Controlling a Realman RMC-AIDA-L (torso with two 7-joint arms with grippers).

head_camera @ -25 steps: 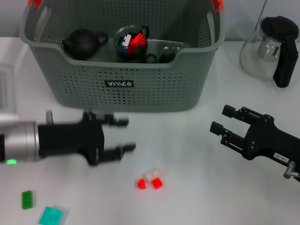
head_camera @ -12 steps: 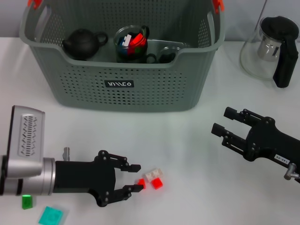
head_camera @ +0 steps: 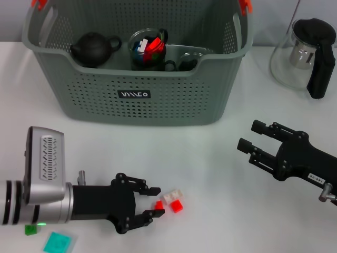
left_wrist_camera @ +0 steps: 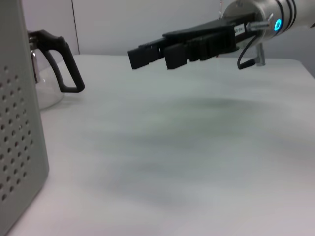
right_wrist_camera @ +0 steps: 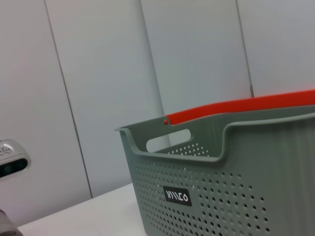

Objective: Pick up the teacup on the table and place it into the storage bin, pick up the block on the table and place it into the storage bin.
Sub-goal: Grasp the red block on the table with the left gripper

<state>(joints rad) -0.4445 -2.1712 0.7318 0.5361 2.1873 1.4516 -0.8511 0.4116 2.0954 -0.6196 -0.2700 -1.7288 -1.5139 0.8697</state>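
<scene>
White table (head_camera: 210, 174), grey wall panels behind. Left gripper (head_camera: 152, 201) jaws open around red block (head_camera: 159, 205); right gripper (head_camera: 251, 139) open, empty.

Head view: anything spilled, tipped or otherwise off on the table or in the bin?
Nothing stands out. The storage bin sits upright with a dark teapot and a glass cup holding coloured blocks upright inside. The left gripper is open around the small red block; the right gripper is open over bare table.
</scene>
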